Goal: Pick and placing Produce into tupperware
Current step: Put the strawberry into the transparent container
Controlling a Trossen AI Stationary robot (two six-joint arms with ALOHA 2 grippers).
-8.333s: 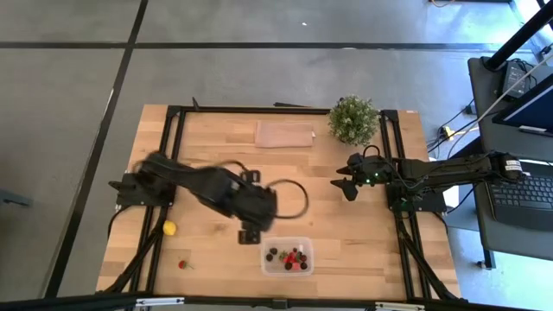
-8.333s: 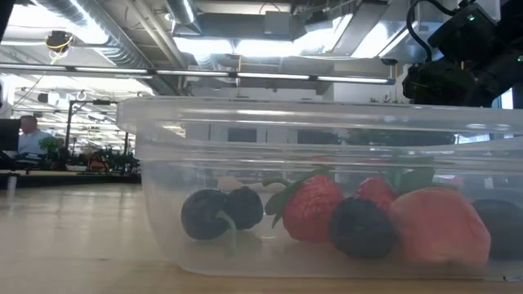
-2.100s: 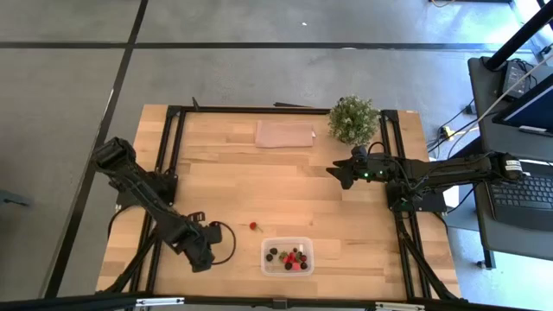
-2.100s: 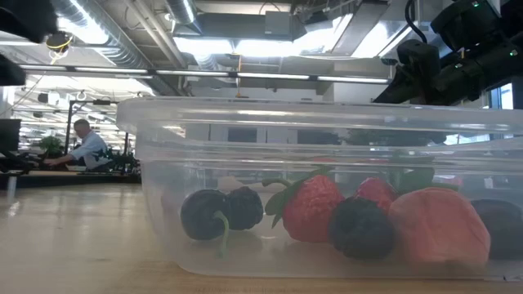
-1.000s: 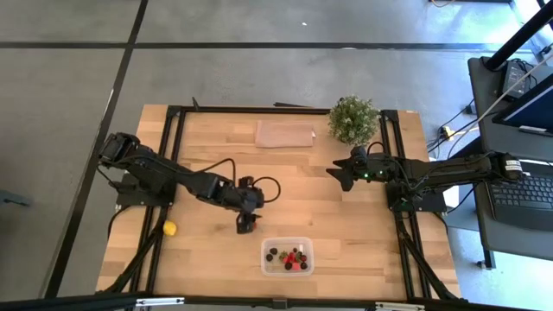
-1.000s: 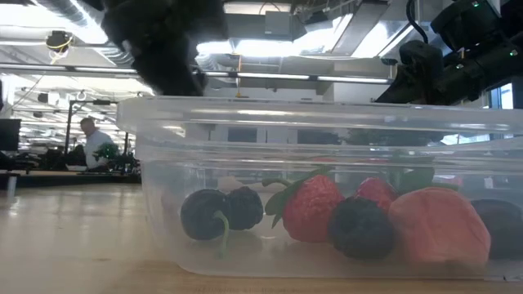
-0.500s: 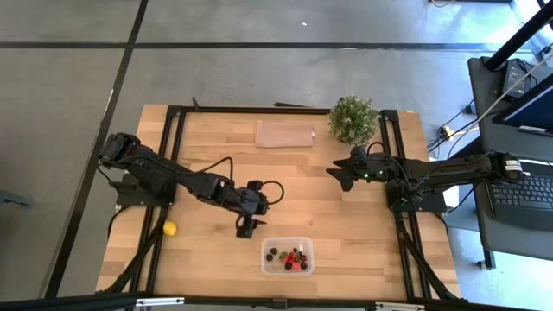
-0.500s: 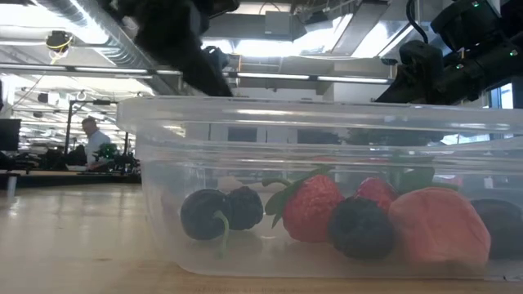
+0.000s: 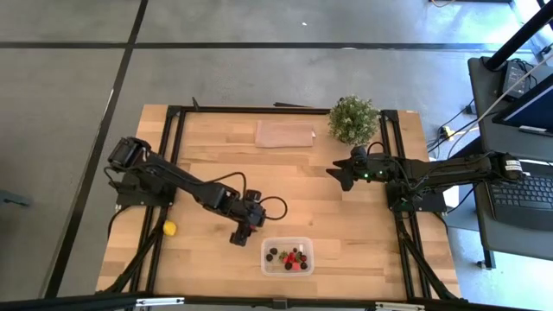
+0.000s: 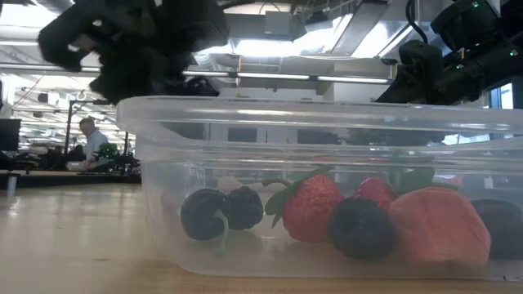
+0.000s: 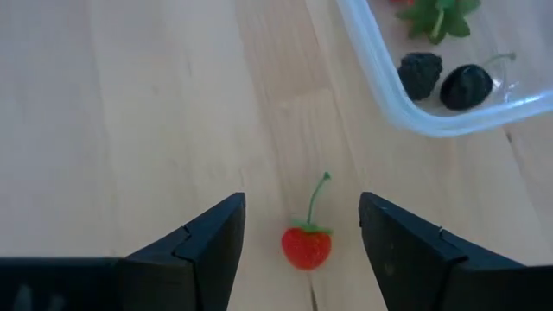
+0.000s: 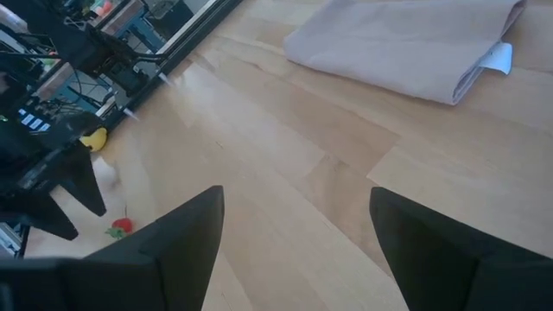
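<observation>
In the left wrist view a small red strawberry (image 11: 307, 245) with a green stem lies on the wood. It sits between the fingers of my open left gripper (image 11: 301, 226), which stand on either side of it without touching. The clear tub (image 9: 287, 255) lies just right of that gripper (image 9: 237, 238), near the table's front edge. It holds red strawberries (image 10: 315, 208) and dark berries (image 10: 204, 214). A yellow lemon (image 9: 170, 228) rests on the table to the left. My right gripper (image 9: 339, 178) waits open, to the right of the table's middle.
A bushy green potted plant (image 9: 352, 119) stands at the far edge, with a flat brownish sheet (image 9: 285, 134) to its left. The black frame rails (image 9: 169, 164) run along both sides. Bare wood lies between the two grippers. A person (image 10: 90, 147) sits far off in the room.
My left arm has reached a little farther toward the tub. Its gripper has turned and shifted slightly toward the near edge, over the strawberry. The right arm has risen a little.
</observation>
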